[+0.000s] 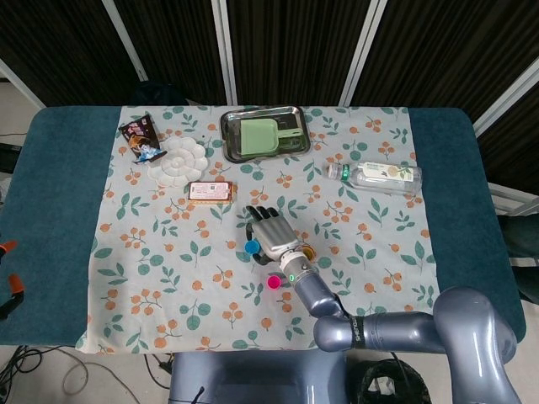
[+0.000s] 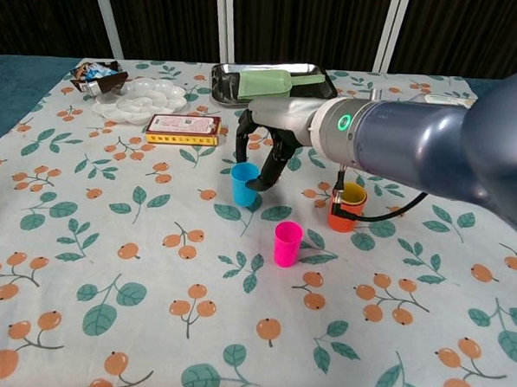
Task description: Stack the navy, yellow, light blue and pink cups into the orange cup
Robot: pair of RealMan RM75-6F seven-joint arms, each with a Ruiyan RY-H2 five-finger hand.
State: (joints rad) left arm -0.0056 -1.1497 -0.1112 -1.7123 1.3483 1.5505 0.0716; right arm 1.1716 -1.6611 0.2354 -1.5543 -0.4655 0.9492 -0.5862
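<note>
My right hand (image 2: 266, 147) grips the light blue cup (image 2: 244, 183) from above and behind, holding it upright just off the cloth; in the head view most of the light blue cup's top shows beside the right hand. The orange cup (image 2: 347, 208) stands to the right under my forearm, with a yellow cup's rim showing inside it; the navy cup is hidden. The pink cup (image 2: 287, 244) stands alone in front, between them. From above, the pink cup (image 1: 274, 282) and the orange cup (image 1: 307, 251) flank my wrist. My left hand shows only at the left edge of the head view.
A metal tray (image 2: 222, 91) with a green scoop (image 2: 268, 84) sits at the back. A white flower-shaped dish (image 2: 146, 101), a red box (image 2: 183, 129) and a snack packet (image 2: 97, 73) lie back left. A plastic bottle (image 1: 381, 176) lies on its side at the right.
</note>
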